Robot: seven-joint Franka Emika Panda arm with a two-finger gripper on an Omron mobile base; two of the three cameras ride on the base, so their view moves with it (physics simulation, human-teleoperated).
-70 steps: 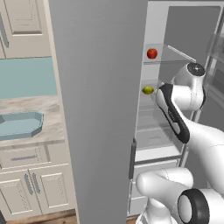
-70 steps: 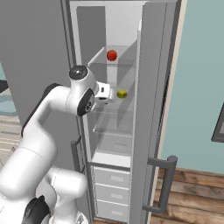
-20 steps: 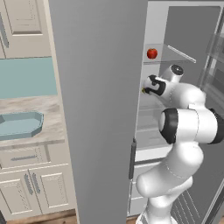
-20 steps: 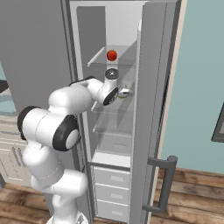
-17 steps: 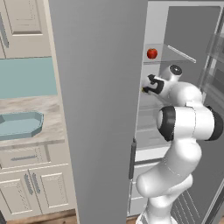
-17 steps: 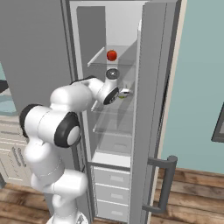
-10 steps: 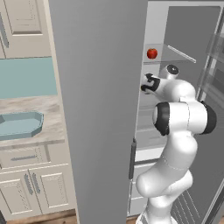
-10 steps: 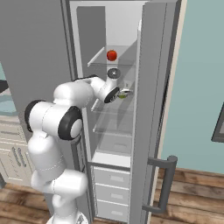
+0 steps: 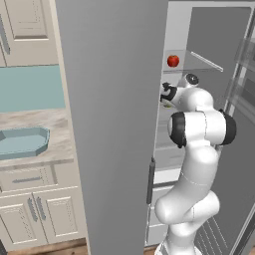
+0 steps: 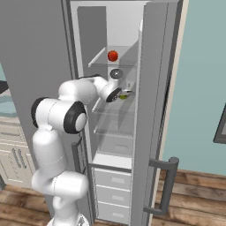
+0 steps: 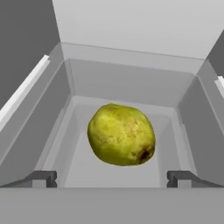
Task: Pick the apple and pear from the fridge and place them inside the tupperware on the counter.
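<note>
The yellow-green pear (image 11: 121, 134) lies on a glass shelf inside the fridge (image 10: 152, 88), straight ahead of my gripper (image 11: 112, 177). The gripper is open: its fingertips (image 11: 43, 178) stand wide apart on either side, and neither touches the fruit. From the right base, the gripper (image 10: 124, 93) is right at the pear (image 10: 125, 95). The red apple (image 10: 113, 55) sits one shelf higher, also seen as the apple (image 9: 173, 61) above my hand (image 9: 166, 95). The light blue tupperware (image 9: 22, 142) rests on the beige counter (image 9: 35, 119) at the left.
The fridge's closed grey left door (image 9: 109, 124) stands between the counter and the fridge interior. The right door with its handle (image 10: 165, 187) hangs open on the other side. White drawers (image 10: 112, 185) sit below the shelves. Cream cabinets (image 9: 30, 209) are under the counter.
The arm has stretched further into the fridge, bringing the hand up to the pear on the middle shelf. The apple, pear and tupperware have not moved.
</note>
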